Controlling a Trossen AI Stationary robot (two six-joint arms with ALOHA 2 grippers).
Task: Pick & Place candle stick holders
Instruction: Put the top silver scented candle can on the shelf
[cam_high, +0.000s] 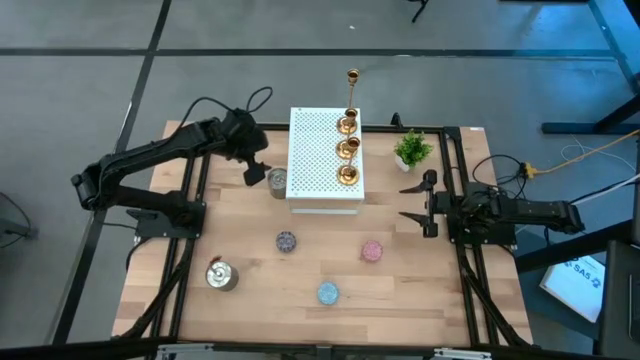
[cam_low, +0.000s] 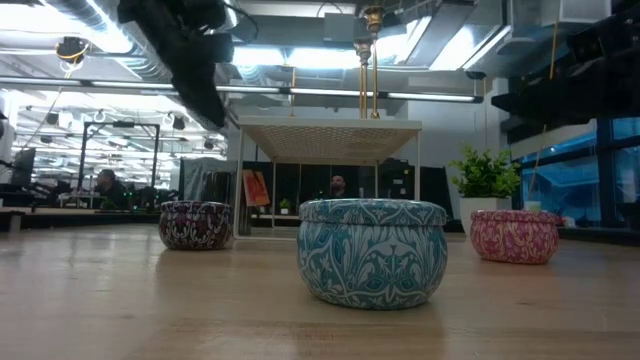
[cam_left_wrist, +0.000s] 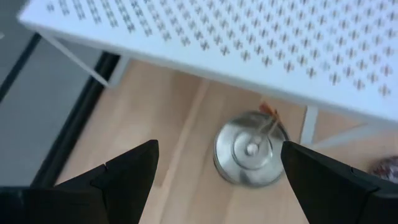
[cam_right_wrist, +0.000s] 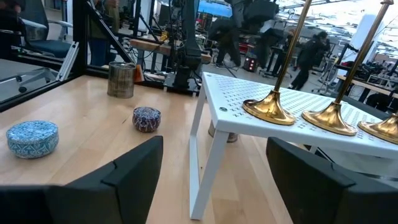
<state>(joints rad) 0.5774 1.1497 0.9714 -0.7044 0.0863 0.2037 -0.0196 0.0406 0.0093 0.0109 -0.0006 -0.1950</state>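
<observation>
Three gold holders (cam_high: 347, 148) stand in a row on the right edge of a white perforated stand (cam_high: 320, 160); their round bases (cam_right_wrist: 272, 109) rest on its top. A tall thin gold one (cam_high: 352, 80) stands at its far end. A silvery cup (cam_high: 278, 182) stands on the table by the stand's left side. My left gripper (cam_high: 255, 165) is open just left of and above it; in its wrist view the cup (cam_left_wrist: 252, 149) shows ahead between the spread fingers (cam_left_wrist: 130, 174), untouched. My right gripper (cam_high: 425, 203) is open and empty, right of the stand.
A second silvery cup (cam_high: 221, 274) stands near the front left. Purple (cam_high: 287, 241), pink (cam_high: 373, 250) and blue (cam_high: 328, 293) round tins stand on the near half of the table. A green potted plant (cam_high: 412, 150) stands right of the stand. People show in the room behind.
</observation>
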